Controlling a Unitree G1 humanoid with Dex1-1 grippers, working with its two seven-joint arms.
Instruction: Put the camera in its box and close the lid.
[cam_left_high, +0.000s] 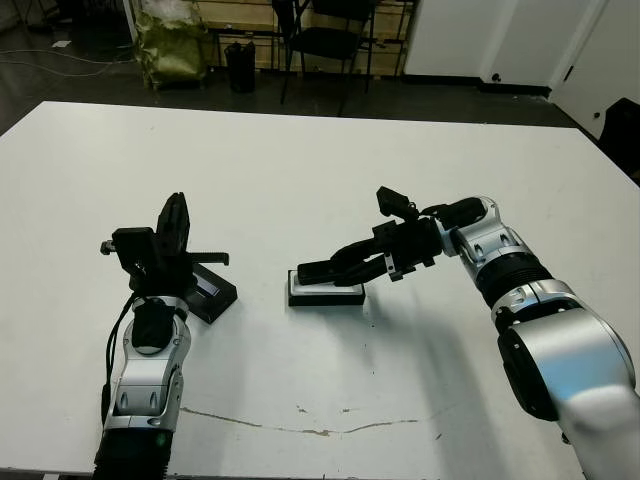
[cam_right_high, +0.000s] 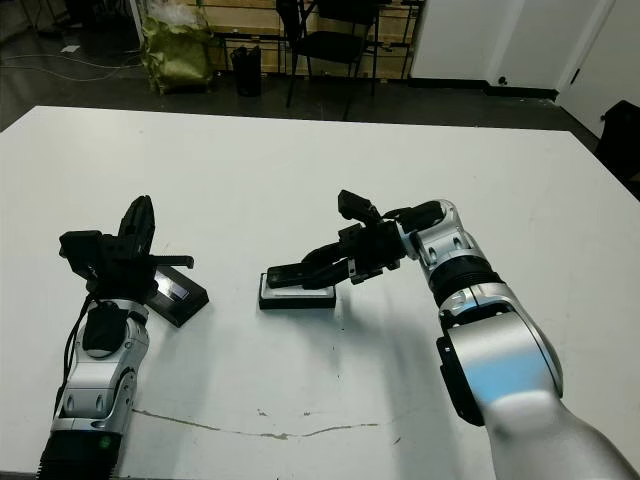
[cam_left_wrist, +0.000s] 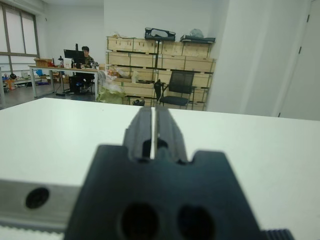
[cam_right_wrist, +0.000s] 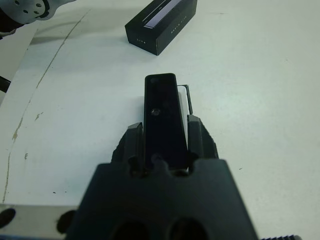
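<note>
Camera (cam_right_wrist: 163, 120) sits clamped between the right gripper's (cam_left_high: 340, 268) fingers, just above the box (cam_left_high: 326, 289) at table centre. Lid (cam_left_high: 208, 285) lies left, beside the left gripper (cam_left_high: 175, 232), whose fingers are closed on nothing.

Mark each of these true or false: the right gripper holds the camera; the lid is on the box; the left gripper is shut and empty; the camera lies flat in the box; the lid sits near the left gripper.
1. The right gripper holds the camera. True.
2. The lid is on the box. False: the box is uncovered, and the lid lies apart on the table.
3. The left gripper is shut and empty. True.
4. The camera lies flat in the box. False: it is gripped just above the box.
5. The lid sits near the left gripper. True.
</note>
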